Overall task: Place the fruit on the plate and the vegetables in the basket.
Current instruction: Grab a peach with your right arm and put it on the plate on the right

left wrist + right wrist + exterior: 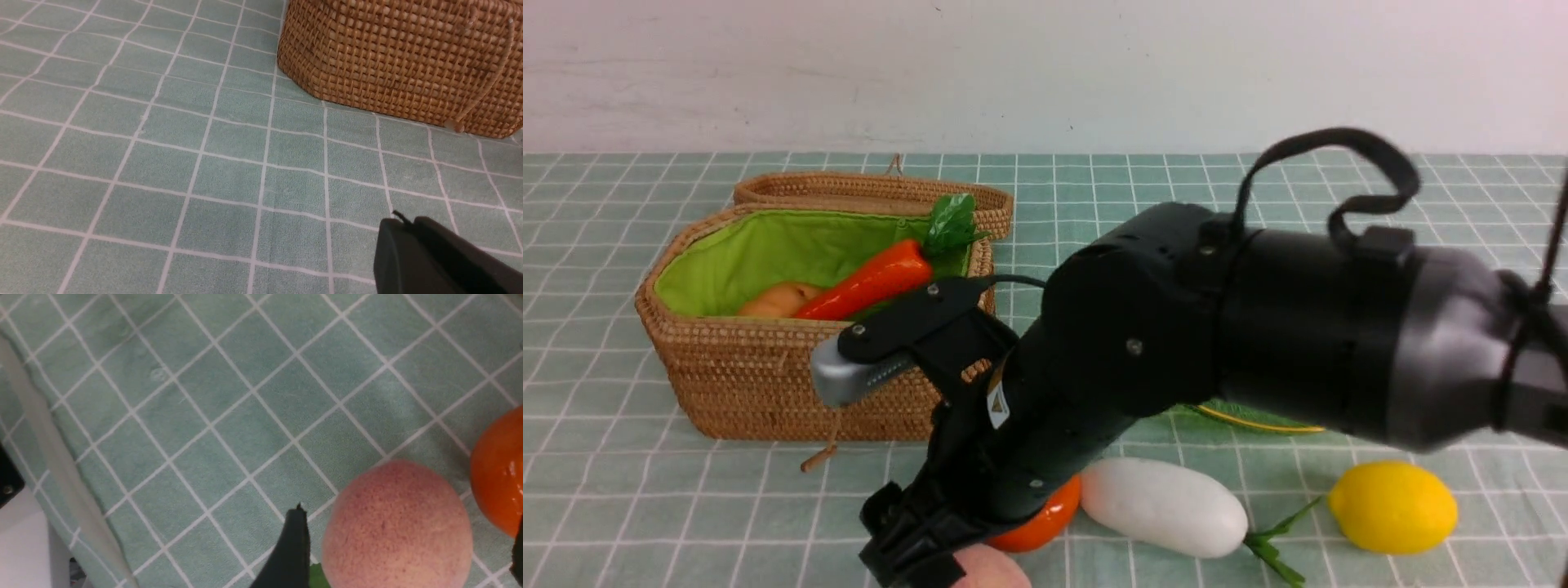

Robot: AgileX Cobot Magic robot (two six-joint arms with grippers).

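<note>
The right arm (pixel 1176 343) is reaching across the worktop (pixel 621 506) toward the robot's left, its wrist angling steeply down at the near edge. Its jaws are standing released, spread wide. The peach (pixel 398 526) is lying on the cloth between them, with one black finger (pixel 292 547) just beside it, not touching. The persimmon (pixel 498 473) is sitting close beside the peach. The left arm's jaws are hanging clenched on nothing, low over the cloth near the basket (pixel 400 61).
</note>
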